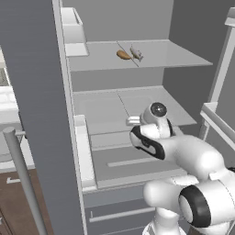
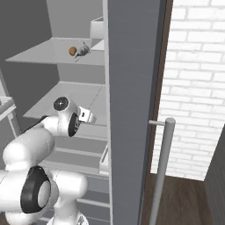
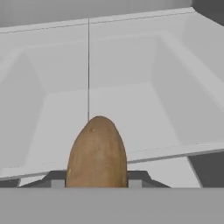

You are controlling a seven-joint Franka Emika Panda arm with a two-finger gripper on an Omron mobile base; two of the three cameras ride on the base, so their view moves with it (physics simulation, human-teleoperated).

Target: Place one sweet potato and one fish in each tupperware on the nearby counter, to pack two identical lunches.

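Note:
In the hand view a brown sweet potato (image 3: 97, 153) stands between my gripper (image 3: 97, 180) fingertips (image 3: 56, 179), and the jaws are shut on its sides. The hand (image 1: 133, 120) reaches in over the middle shelf (image 1: 110, 108) of an open fridge, also seen from the right (image 2: 88, 117). A second sweet potato (image 1: 123, 55) and a grey fish (image 1: 136, 53) lie side by side on the upper shelf (image 1: 156, 55), the same sweet potato (image 2: 72, 51) and fish (image 2: 82, 51) showing from the right. The tupperware is out of view, but part of the white counter shows at the left edge.
The open grey fridge door (image 1: 36, 114) stands close on the left with its bar handle (image 1: 23, 179) and door bins (image 1: 85, 151). Seen from the right, the door (image 2: 132, 88) hides part of the shelves. A white brick wall (image 2: 197, 88) is beyond it.

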